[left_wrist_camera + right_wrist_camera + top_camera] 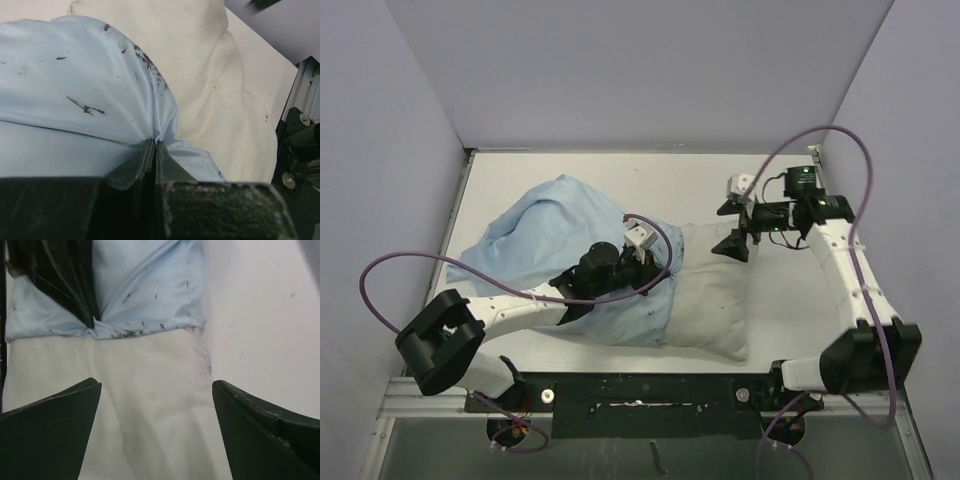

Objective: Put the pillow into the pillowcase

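The light-blue pillowcase (545,240) lies crumpled at the left of the table. The off-white pillow (712,295) lies to its right, its left part inside the pillowcase's mouth. My left gripper (655,272) is shut on the pillowcase's open hem, over the pillow. The left wrist view shows the jaws pinched on the blue hem (156,145), with the pillow (215,90) beyond. My right gripper (735,238) is open and empty above the pillow's far right end. In the right wrist view its open fingers (156,384) straddle the pillow (145,435), facing the pillowcase (150,285).
The white table (620,175) is walled at the back and both sides. Purple cables (865,170) loop above the arms. A metal rail (650,385) runs along the near edge. The right arm's base (300,145) shows at the right of the left wrist view.
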